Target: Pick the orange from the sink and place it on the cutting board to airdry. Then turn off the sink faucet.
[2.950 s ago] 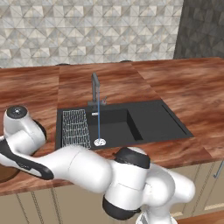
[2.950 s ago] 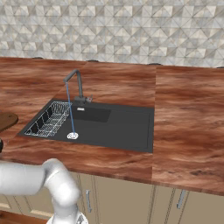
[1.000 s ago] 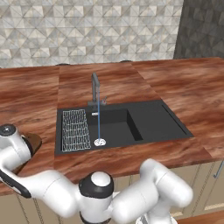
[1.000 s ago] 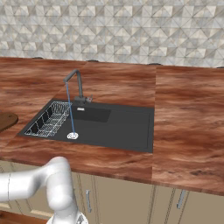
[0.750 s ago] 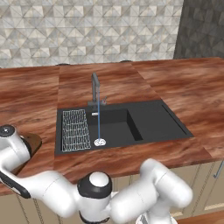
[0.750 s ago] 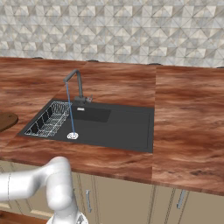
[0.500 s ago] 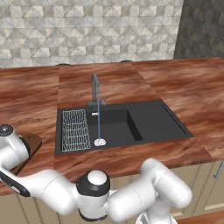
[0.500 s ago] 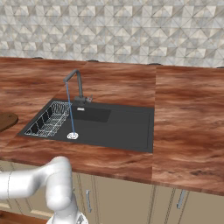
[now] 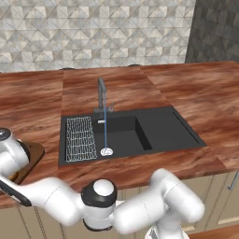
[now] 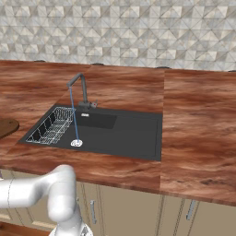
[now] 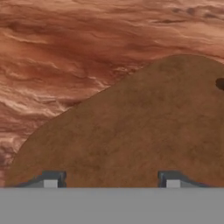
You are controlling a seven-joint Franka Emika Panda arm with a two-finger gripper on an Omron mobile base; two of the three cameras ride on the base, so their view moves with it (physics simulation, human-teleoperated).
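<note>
Fingertips of the gripper (image 11: pixel 111 178) stand apart with nothing between them, just above the cutting board (image 11: pixel 131 131) at the counter's left front edge. Orange not discernible. Far off rightward, the sink faucet (image 9: pixel 101 95) runs water into the sink (image 9: pixel 163 130).

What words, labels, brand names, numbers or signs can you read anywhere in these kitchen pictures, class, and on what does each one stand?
None: no readable text shows in any view.
The sink faucet, the sink, the wire rack, the cutting board, the countertop and the tiled wall carry no lettering, brand, number or sign.
</note>
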